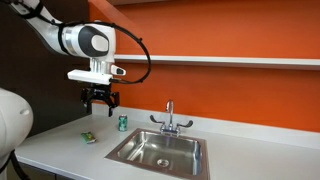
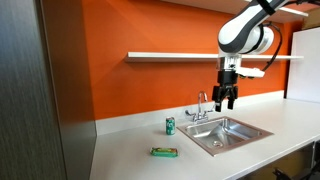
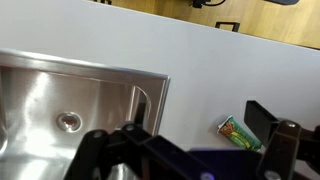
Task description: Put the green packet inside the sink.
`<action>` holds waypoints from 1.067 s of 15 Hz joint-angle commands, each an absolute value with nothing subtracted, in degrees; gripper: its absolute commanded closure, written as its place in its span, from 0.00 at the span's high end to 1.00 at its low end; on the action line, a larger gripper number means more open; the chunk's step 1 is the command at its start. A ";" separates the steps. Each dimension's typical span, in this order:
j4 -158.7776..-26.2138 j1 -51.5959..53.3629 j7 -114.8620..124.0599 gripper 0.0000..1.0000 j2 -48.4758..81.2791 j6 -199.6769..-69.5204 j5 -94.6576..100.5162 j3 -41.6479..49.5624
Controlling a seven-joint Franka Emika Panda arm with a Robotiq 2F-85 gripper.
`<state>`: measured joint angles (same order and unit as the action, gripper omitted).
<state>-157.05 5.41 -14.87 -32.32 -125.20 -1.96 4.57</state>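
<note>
The green packet (image 1: 89,137) lies flat on the white counter, a small way from the sink's side; it also shows in an exterior view (image 2: 165,151) and in the wrist view (image 3: 240,133). The sink (image 1: 150,160) is a steel basin with a central drain and a chrome faucet (image 1: 170,120); it shows in an exterior view (image 2: 260,129) and in the wrist view (image 3: 40,100). My gripper (image 1: 100,101) hangs open and empty well above the counter, between packet and sink, also in an exterior view (image 2: 227,100).
An upright green can (image 1: 123,122) stands on the counter near the faucet, also in an exterior view (image 2: 170,125). An orange wall with a white shelf (image 2: 170,56) rises behind. The counter's front edge runs close to the sink.
</note>
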 commanded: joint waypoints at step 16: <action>-133.74 9.84 -25.52 1.00 6.94 -140.49 -2.74 -3.80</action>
